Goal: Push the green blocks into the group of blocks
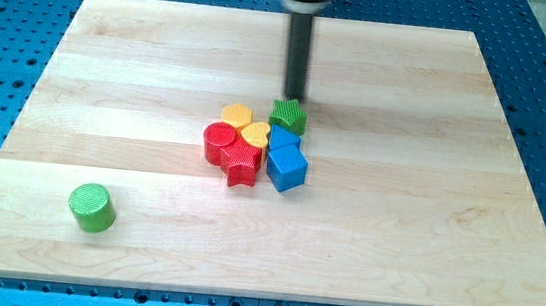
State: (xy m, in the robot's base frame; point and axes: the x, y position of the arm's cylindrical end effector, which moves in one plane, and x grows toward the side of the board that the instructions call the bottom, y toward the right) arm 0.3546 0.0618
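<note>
Nearest to me, toward the view's bottom left, a green ribbed plastic cylinder (92, 206) stands alone on the pale wooden board (426, 228), well apart from everything else. Further in, near the middle, sits the cluster: a blue plastic cube (288, 169) and a red star-shaped block (242, 162) in front, a red cylinder (218, 140) at the view's left, then 2 yellow blocks (245, 122) (1 looks heart-shaped) behind them. A green star-like block (289, 115) already touches the cluster's far right corner. Just behind that block, my tip (294, 99) rests against or right beside its far edge; there is no hand to open or close, only the dark rod. The risk I see: the lone cylinder has a long way to travel, and an off-centre push would let it roll aside or scatter the cluster on arrival.
</note>
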